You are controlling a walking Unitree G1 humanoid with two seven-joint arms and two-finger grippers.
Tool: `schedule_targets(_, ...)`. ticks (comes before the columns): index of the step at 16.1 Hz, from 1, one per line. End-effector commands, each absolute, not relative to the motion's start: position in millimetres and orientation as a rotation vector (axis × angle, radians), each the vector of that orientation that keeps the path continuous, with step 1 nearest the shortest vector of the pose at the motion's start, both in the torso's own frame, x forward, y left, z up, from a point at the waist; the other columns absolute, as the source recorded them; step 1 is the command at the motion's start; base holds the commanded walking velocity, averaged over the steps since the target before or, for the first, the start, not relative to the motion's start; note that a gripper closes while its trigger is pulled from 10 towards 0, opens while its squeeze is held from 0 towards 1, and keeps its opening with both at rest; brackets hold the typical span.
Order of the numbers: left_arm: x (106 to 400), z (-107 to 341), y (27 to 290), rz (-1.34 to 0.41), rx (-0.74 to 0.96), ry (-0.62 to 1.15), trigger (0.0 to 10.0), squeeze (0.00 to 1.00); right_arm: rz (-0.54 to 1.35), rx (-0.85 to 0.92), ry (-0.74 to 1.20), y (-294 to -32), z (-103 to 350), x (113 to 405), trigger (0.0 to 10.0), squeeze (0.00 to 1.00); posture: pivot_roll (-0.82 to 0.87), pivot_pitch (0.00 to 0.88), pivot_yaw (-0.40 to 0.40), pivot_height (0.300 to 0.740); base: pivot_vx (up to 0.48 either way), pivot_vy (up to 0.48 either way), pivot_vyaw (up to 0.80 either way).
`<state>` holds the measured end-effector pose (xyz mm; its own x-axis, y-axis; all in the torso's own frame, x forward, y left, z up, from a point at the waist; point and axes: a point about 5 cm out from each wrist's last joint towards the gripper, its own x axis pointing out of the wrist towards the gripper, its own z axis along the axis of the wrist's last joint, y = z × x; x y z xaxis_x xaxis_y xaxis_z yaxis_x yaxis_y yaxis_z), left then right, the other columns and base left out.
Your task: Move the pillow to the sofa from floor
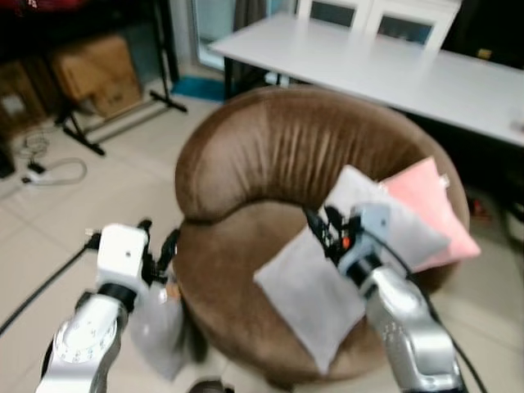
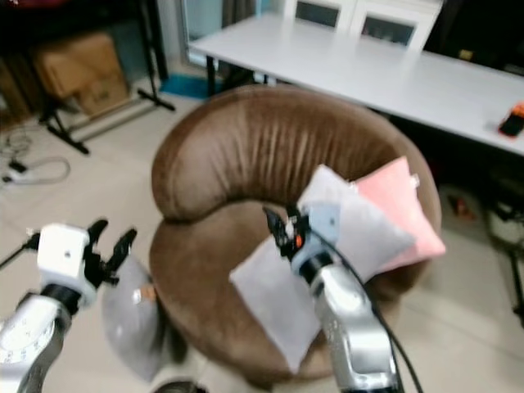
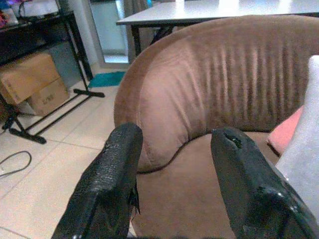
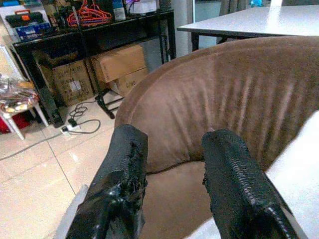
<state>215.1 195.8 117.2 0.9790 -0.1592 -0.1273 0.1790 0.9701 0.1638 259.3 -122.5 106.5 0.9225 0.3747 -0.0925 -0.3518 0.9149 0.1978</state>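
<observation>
We saw a grey pillow (image 1: 315, 291) lying on the round brown sofa (image 1: 270, 155), beside a second grey pillow (image 1: 385, 217) and a pink one (image 1: 430, 209). Our right pincer (image 2: 282, 223) hovered above it, fingers parted and empty. Our left pincer (image 2: 105, 243) gaped empty beside the sofa, above a grey pillow (image 2: 135, 323) on the floor.

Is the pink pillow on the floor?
No: the pink pillow leans against the sofa backrest, beside a grey pillow on the seat.
</observation>
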Motion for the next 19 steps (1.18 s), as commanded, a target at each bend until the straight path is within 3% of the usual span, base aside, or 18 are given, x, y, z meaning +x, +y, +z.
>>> schedule_targets(1,216,117,193,-0.179,0.187,0.113,10.0,0.0,0.358,0.175,0.161,-125,103,258,10.0,0.0,0.04,0.0,-0.038,0.74,0.0,0.262,0.0)
schedule_targets(9,217,117,194,-0.183,0.195,0.113,10.0,0.0,0.233,0.204,0.22,-134,95,263,10.0,0.0,0.05,0.0,-0.032,0.74,0.0,0.265,0.0)
schedule_targets(19,216,117,195,-0.179,0.187,0.116,10.0,0.0,0.253,0.198,0.239,-129,92,263,10.0,0.0,0.06,0.0,-0.037,0.74,0.0,0.279,0.0)
